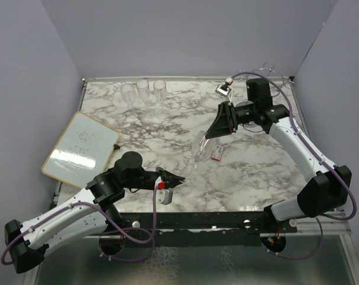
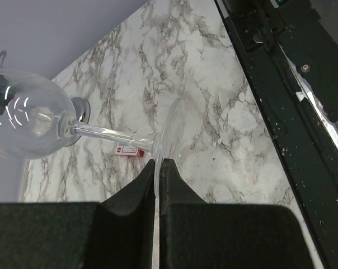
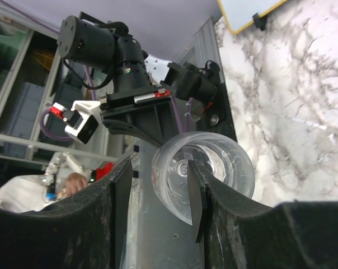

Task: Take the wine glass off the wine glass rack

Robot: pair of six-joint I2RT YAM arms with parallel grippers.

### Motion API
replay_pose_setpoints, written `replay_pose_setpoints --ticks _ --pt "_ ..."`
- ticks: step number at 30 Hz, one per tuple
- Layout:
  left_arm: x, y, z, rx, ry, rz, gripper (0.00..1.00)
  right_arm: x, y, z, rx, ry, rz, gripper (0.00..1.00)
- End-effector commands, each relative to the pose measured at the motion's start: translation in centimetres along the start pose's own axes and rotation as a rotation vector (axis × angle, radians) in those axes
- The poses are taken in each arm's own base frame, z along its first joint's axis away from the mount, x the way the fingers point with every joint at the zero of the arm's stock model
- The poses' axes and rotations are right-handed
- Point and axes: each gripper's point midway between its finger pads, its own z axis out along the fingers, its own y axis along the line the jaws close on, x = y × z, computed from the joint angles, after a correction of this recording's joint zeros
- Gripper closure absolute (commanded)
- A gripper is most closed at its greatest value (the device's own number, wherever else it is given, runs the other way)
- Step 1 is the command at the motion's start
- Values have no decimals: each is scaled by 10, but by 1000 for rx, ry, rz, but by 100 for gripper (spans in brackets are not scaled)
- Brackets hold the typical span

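My left claw (image 2: pixel 158 163) is clenched on the foot of the wine glass (image 2: pixel 29 115), which is off the rack and hangs sideways in the air.

The thin foot stands edge-on between my left fingers. In the left wrist view the stem runs toward 9 o'clock to the bowl. My right claw (image 3: pixel 158 171) is parted at the bowl's open mouth, one finger crossing its rim; I cannot tell whether it touches. The wine glass rack (image 2: pixel 81 109) shows its round shiny base on the worktop (image 1: pixel 167 119) behind the bowl. From above, a small red-and-white box (image 1: pixel 217 153) lies at the glass's 3 o'clock, a whiteboard (image 1: pixel 81 145) at the worktop's 9 o'clock, and three clear cups (image 1: pixel 144 89) at 11 o'clock.
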Motion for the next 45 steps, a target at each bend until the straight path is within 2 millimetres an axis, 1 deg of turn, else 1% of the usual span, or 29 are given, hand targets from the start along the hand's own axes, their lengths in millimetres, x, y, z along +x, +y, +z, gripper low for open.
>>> replay_pose_setpoints --ticks 1,5,10,16,24,25,27,31,35,39,43,45 --pt "-11 4 1 7 -33 75 100 9 19 -1 -88 20 40 58" --pt "-8 1 3 18 -25 78 100 14 21 -2 -113 30 92 64" --pt "1 0 3 20 13 72 100 21 27 -3 -153 44 110 71" --pt "5 2 2 13 38 85 100 28 22 -2 -153 52 152 76" --pt "13 2 1 9 76 93 100 43 23 -1 -173 70 171 76" --pt "14 2 1 8 78 94 100 44 23 -1 -175 71 171 77" --pt "15 1 1 9 81 93 100 45 24 -1 -178 73 172 82" --pt "18 4 0 -3 96 95 100 48 26 -2 -186 78 179 98" --pt "25 8 -1 -34 130 91 100 48 30 -3 -181 69 163 99" --pt "27 13 -4 -69 146 83 88 47 32 -3 -174 60 148 99" --pt "30 17 -6 -102 161 69 61 46 25 -1 -148 45 124 99" --pt "30 19 -7 -110 167 61 54 45 19 0 -123 37 122 99"
